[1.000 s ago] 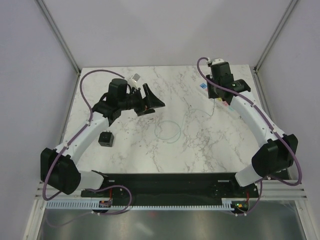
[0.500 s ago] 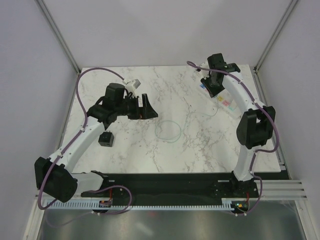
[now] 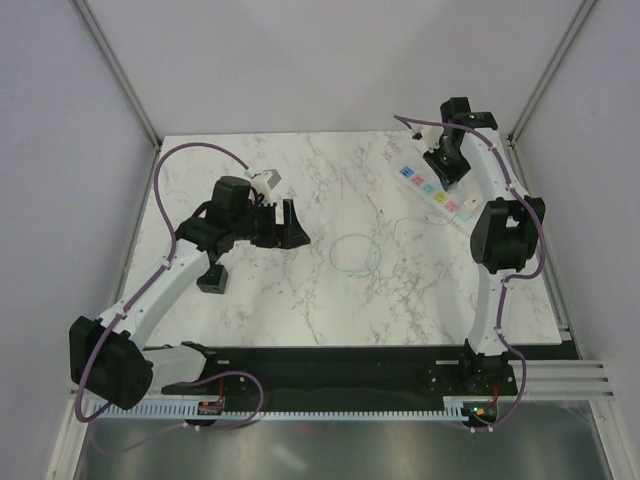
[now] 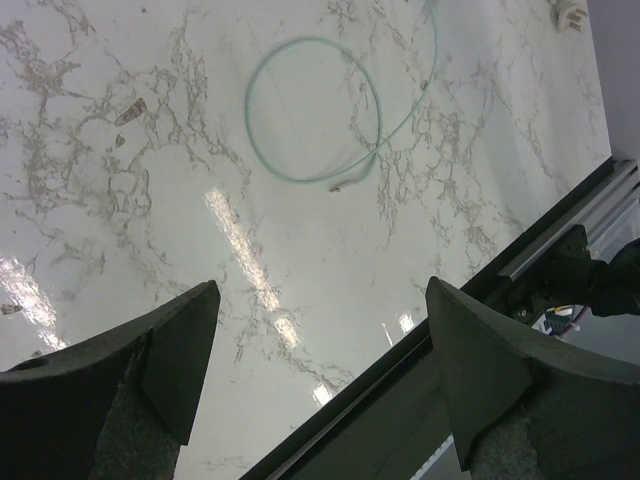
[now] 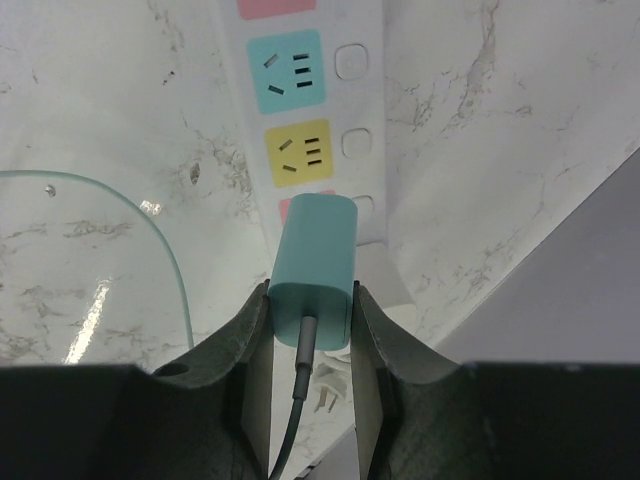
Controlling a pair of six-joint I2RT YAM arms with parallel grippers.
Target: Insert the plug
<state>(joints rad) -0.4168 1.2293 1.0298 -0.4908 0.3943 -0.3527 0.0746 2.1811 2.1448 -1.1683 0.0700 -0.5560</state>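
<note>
My right gripper (image 5: 311, 300) is shut on the plug (image 5: 315, 245), a teal block with a grey lead coming out of its back end. It hangs just above the white power strip (image 5: 365, 100), over the pink socket beside the yellow one. From above, the right gripper (image 3: 447, 165) sits over the strip (image 3: 432, 190) at the far right and hides the plug. The plug's pale-green cable (image 3: 352, 252) lies coiled mid-table. My left gripper (image 3: 290, 225) hovers open left of centre, with nothing between its fingers (image 4: 185, 350).
A black cube adapter (image 3: 211, 277) lies by the left arm's forearm, and a small white fitting sits on the left wrist. The cable loop (image 4: 315, 110) shows ahead of the left gripper. Enclosure walls stand close behind the strip.
The right arm has reached farther back and right, carrying the plug over the strip's middle. The cable coil was dragged to the right. The left gripper drifted slightly to the front and left.
</note>
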